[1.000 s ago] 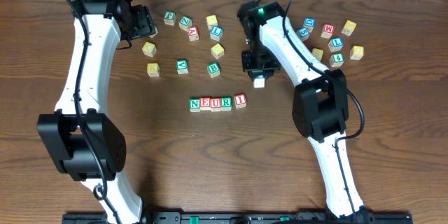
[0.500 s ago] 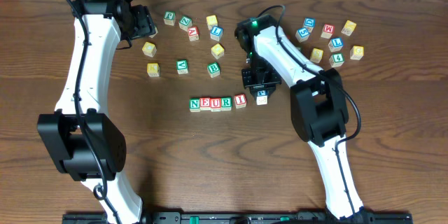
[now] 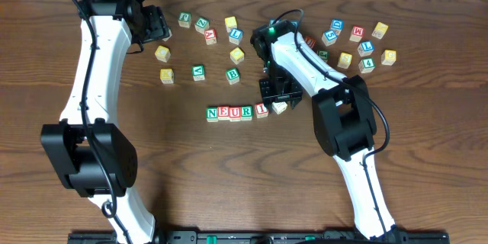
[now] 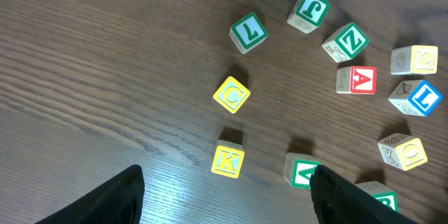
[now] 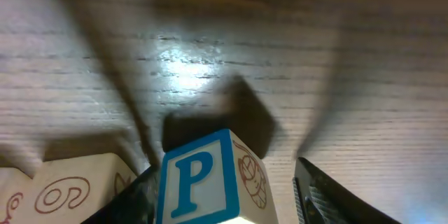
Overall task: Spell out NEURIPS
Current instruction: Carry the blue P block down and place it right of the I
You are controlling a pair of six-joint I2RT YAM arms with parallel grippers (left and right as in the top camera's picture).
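Your right pincer (image 5: 227, 196) is down at the table (image 3: 191, 168) around the blue P cube (image 3: 280, 107), with its fingers standing wider than the cube. In the right wrist view the P sits right against the finger (image 5: 136, 196) on the left of that view, and bare wood shows between the cube and the other finger. The cube is therefore released, not clamped. From overhead you see it resting on the wood just to the right of the red I (image 3: 261, 110), turned askew to the row; whether the two touch cannot be told. The row itself runs left to right across the middle of the table: green N (image 3: 212, 112), red E (image 3: 223, 112), U (image 3: 235, 112), green R (image 3: 247, 111), then the I, which sits a shade farther back than the rest. Your left pincer (image 4: 227, 189) hangs over the far left of the table, well apart from the row. Its fingers are spread wide with nothing between them, and a yellow K cube (image 4: 228, 161) lies on the wood below. Other letter cubes (image 3: 232, 75) lie scattered beyond the row.
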